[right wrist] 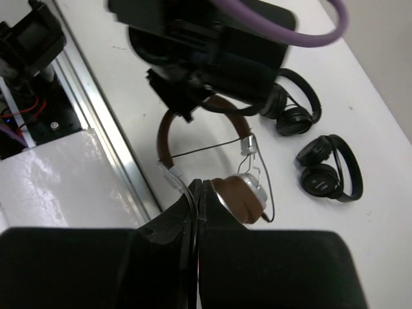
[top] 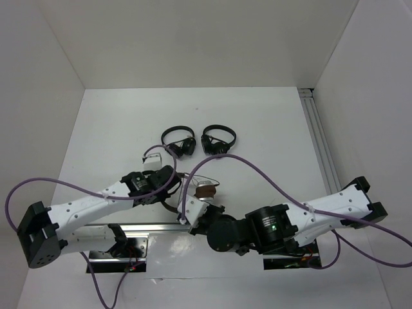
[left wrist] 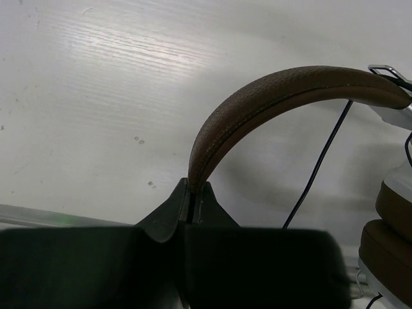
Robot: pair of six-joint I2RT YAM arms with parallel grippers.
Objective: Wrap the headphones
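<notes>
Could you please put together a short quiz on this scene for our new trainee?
1. True or false: the left gripper is shut on the brown headband.
2. How many small black headsets are in view?
3. The right gripper is: A) wide open; B) shut; C) holding a black headset.
Key: 1 true; 2 two; 3 B.
</notes>
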